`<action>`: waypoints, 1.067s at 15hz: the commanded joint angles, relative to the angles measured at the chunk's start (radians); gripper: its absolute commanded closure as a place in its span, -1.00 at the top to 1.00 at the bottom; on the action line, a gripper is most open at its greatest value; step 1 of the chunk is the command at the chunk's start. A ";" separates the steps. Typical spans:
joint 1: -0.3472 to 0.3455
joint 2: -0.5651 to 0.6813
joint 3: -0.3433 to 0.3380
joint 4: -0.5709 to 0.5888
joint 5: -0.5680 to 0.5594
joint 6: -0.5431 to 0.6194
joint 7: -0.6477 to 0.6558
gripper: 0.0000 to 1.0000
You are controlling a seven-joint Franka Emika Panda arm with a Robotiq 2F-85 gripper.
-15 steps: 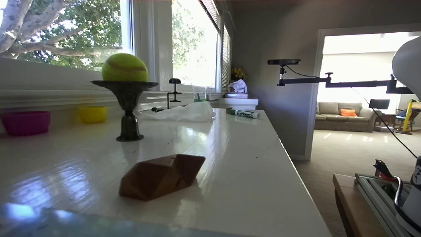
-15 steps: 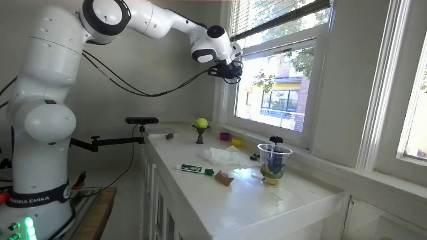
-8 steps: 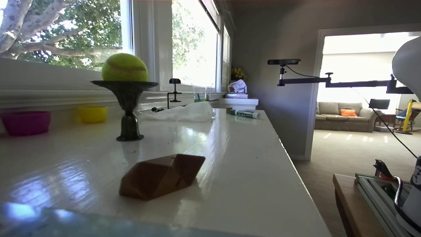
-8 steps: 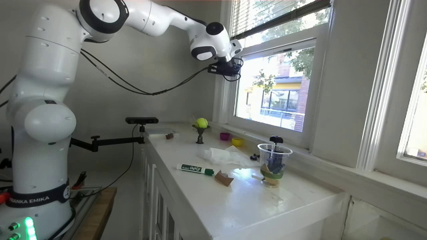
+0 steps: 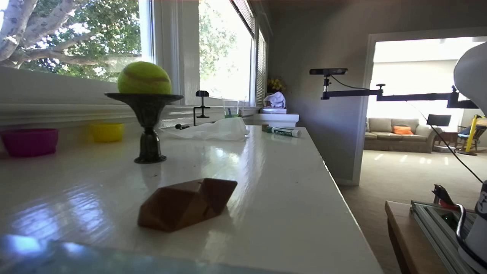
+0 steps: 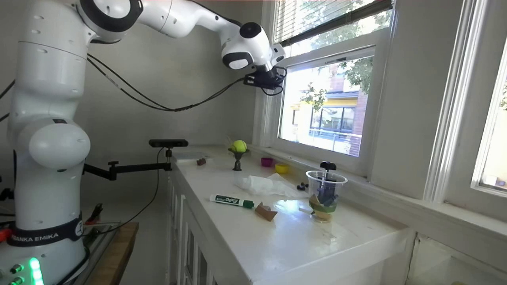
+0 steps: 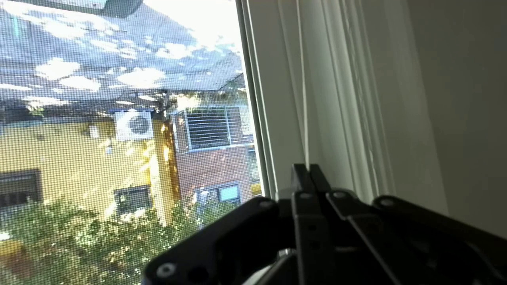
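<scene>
In the wrist view my gripper (image 7: 307, 167) is shut, its two black fingertips pressed together on a thin white cord (image 7: 304, 91). The cord runs from the top of the picture down between the tips; any part of it below them is hidden. Behind it stands the pale window frame (image 7: 285, 118), with the screened window (image 7: 119, 158) on the left. An exterior view has the arm reaching high above the counter to the window, below a raised blind (image 6: 332, 18). There the fingertips and the cord are too small to make out.
On the white counter (image 6: 285, 257) stand a tennis ball (image 6: 239, 146) on a dark stand, a marker (image 6: 231, 200), a brown piece (image 6: 265, 211), crumpled white wrap (image 6: 257, 185) and a clear cup (image 6: 326, 194). A camera (image 6: 168, 143) juts out on a black bracket.
In an exterior view the arm and gripper have moved a little up and back toward the base. The jaws have gone from open to shut. Things on the counter have stayed put.
</scene>
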 commanded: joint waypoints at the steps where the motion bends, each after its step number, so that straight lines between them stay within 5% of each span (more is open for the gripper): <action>1: 0.005 -0.064 0.004 -0.071 0.015 0.026 -0.021 -0.99; 12: -0.039 -0.249 -0.024 -0.271 -0.111 0.193 0.069 -0.99; 16: -0.086 -0.283 -0.009 -0.335 -0.218 0.237 0.201 -0.99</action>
